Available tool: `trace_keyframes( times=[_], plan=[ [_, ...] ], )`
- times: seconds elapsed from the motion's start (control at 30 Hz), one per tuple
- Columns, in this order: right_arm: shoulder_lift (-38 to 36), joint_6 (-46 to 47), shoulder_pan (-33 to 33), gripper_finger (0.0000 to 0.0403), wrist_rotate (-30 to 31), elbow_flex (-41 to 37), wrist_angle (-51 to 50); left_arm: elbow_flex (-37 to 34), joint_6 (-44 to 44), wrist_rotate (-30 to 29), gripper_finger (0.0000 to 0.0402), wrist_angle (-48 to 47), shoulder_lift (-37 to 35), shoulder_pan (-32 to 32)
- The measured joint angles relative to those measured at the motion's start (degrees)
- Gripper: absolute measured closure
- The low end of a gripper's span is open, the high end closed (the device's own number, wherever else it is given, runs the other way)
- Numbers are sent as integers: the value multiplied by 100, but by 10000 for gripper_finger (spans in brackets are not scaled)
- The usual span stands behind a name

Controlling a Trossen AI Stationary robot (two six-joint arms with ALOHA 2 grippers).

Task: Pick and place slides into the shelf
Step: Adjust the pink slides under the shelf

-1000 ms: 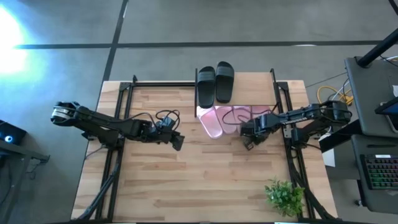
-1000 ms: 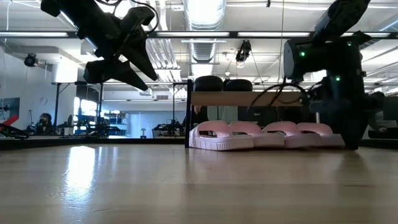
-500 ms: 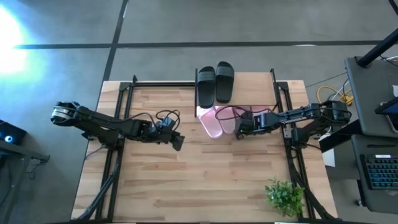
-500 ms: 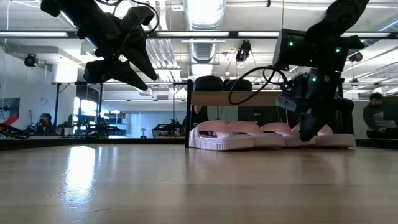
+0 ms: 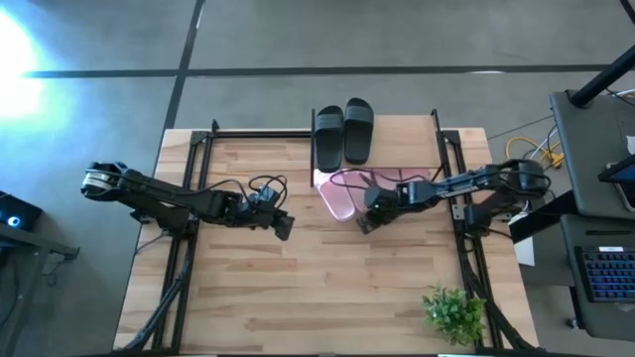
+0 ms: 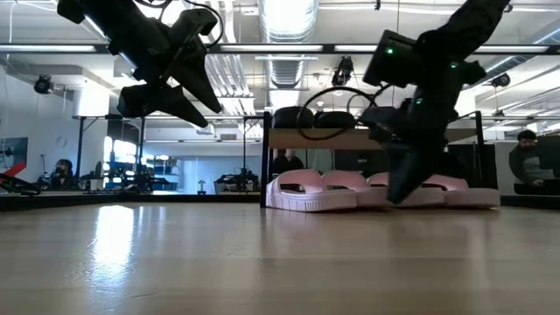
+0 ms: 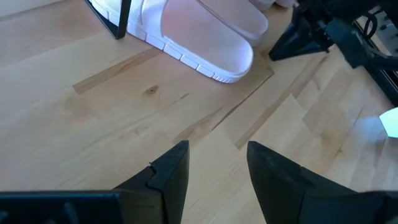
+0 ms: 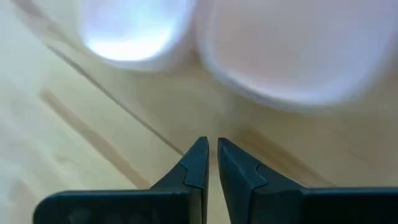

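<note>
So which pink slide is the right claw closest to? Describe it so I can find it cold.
Find the shelf at the table's far edge, with two black slides on top. Four pink slides sit in a row beneath it. The right claw, shut, is by the second pink slide from the left end, beside the one poking out furthest.

A small green potted plant (image 5: pixel 454 312) sits near one corner of the butcher-block table (image 5: pixel 298 288), a keyboard (image 5: pixel 607 277) rests on a desk beside it, and a person (image 6: pixel 525 162) sits in the room beyond.
</note>
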Motion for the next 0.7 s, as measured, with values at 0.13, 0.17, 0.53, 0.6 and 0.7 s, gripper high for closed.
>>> trace_keyframes(
  times=[0.13,0.17,0.53,0.6,0.7],
  plan=[
    [514,-364,7,374,-82,444,265,-2,0,20,254,4,-1,0],
    [678,-457,7,374,-85,584,251,-2,0,20,254,4,0,-2],
    [1783,-1041,7,374,-44,1893,187,-2,-86,18,254,-110,-2,1],
    [1797,-1102,7,374,150,2072,187,-9,-259,-48,254,-305,4,4],
    [1797,-1169,10,374,729,2322,133,-20,-309,-136,254,-505,24,9]
  ],
)
